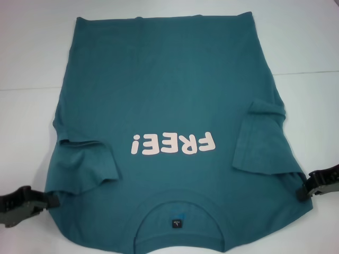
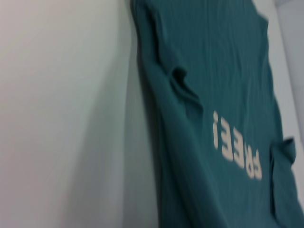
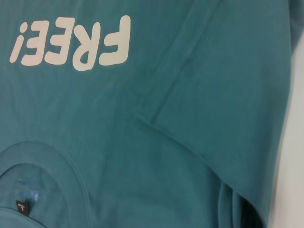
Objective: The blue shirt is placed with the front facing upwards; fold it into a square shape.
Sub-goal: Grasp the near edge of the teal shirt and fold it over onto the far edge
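On the table, head view: I see the blue shirt [image 1: 169,100] spread front up on the white table [image 1: 32,53], collar [image 1: 177,211] nearest the robot, hem at the far side, and both sleeves already folded inward over the body.
Left gripper [image 1: 50,200]: it sits low at the shirt's left shoulder edge, touching or just beside the cloth; its fingers are together.
Right gripper [image 1: 303,189]: it sits at the right shoulder edge in the same way; its fingers are likewise together.
Left wrist view: I see the shirt's long side edge against bare table, the folded sleeve [image 2: 183,88] lying wrinkled, and the "FREE!" print [image 2: 235,147] beyond it. No fingers appear.
Right wrist view: the collar, the neck label [image 3: 21,207] and the right sleeve's fold line [image 3: 171,66] fill the frame. No fingers appear.
Step in hand, my judgement: take both shoulder corners for the lengthwise fold toward the hem.
Method advised: pinch both corners at equal depth, include the sleeve layer, lift level, carry together, and lay shoulders squarely on the hem.
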Controlling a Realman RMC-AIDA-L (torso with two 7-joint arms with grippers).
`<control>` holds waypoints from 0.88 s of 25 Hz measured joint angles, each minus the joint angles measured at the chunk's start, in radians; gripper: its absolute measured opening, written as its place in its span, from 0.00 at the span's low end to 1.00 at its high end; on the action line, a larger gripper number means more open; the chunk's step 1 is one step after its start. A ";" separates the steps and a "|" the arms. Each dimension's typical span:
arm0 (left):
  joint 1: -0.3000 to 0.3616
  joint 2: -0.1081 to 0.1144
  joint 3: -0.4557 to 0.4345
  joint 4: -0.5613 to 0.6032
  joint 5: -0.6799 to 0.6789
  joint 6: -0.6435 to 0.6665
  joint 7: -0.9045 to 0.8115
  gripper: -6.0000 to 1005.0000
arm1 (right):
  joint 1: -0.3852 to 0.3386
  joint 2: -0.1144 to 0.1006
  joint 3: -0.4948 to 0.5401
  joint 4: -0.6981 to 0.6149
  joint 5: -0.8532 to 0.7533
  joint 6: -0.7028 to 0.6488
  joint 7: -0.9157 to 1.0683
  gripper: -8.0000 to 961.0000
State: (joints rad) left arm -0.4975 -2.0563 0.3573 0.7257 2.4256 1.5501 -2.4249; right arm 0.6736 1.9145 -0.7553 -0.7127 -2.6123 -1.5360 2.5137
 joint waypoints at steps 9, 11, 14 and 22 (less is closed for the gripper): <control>0.008 0.005 0.047 0.077 0.049 0.118 0.002 0.05 | -0.009 -0.029 0.001 -0.030 -0.034 -0.107 -0.003 0.05; 0.018 0.005 0.050 0.101 0.067 0.156 0.003 0.05 | -0.014 -0.030 0.002 -0.053 -0.052 -0.134 -0.002 0.05; 0.035 0.003 0.050 0.128 0.105 0.206 0.006 0.05 | -0.020 -0.030 0.002 -0.065 -0.083 -0.175 -0.004 0.05; 0.078 -0.005 0.050 0.164 0.141 0.293 0.020 0.05 | -0.051 -0.003 -0.002 -0.093 -0.137 -0.260 -0.010 0.05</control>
State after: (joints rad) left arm -0.4196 -2.0611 0.4078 0.8896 2.5666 1.8431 -2.4053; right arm 0.6228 1.9120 -0.7576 -0.8058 -2.7496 -1.7956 2.5035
